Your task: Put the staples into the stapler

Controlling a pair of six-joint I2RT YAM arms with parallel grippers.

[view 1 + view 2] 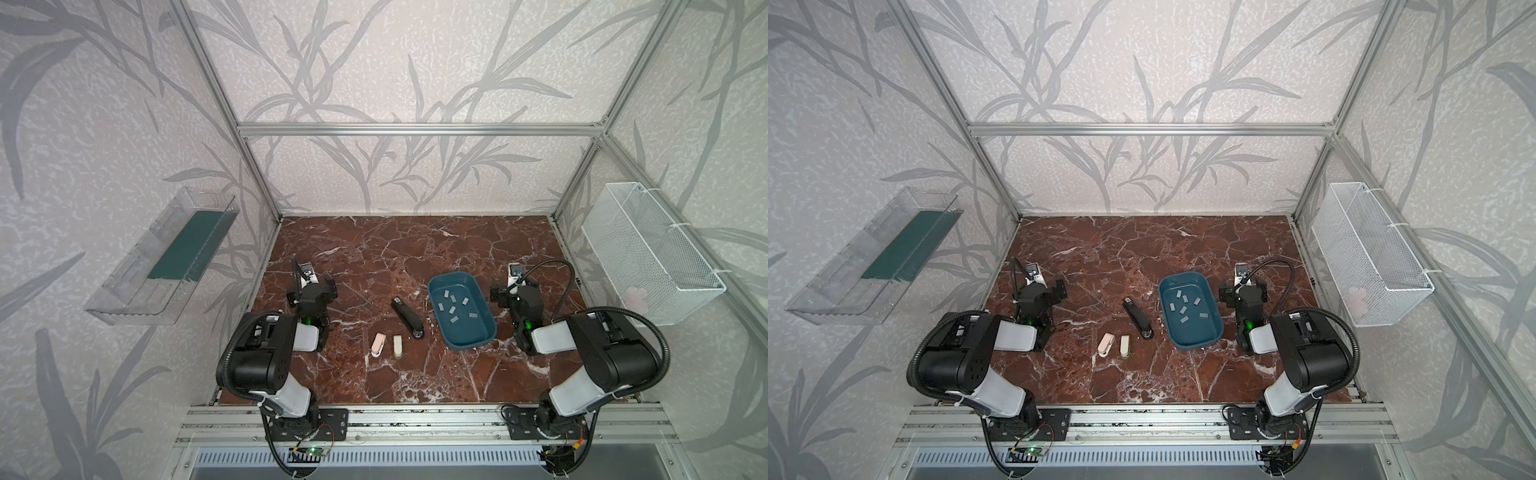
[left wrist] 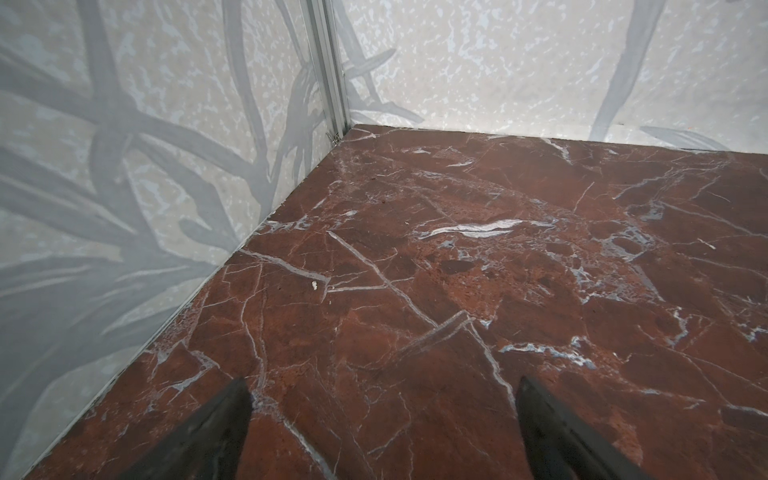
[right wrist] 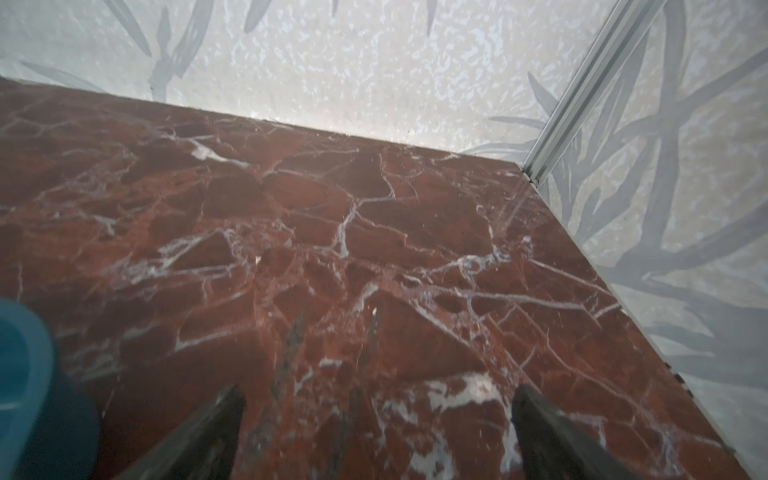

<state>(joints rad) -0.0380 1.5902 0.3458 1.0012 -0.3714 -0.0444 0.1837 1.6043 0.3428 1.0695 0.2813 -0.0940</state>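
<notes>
The black stapler [image 1: 407, 318] [image 1: 1138, 318] lies closed on the red marble table, slanted, near the middle in both top views. Just right of it, several small grey staples [image 1: 452, 308] [image 1: 1182, 309] lie scattered inside a blue tray [image 1: 469, 332] [image 1: 1200, 332]. My left gripper [image 1: 318, 282] [image 2: 384, 399] hovers open and empty left of the stapler, facing the back left corner. On the tray's right side my right gripper [image 1: 515, 286] [image 3: 378, 405] is open and empty too. The tray's rim [image 3: 25, 374] shows at the edge of the right wrist view.
A small pink stapler [image 1: 378, 345] and a small beige one [image 1: 397, 347] lie in front of the black stapler. A clear shelf [image 1: 166, 266] hangs on the left wall and a white wire basket [image 1: 652, 257] on the right wall.
</notes>
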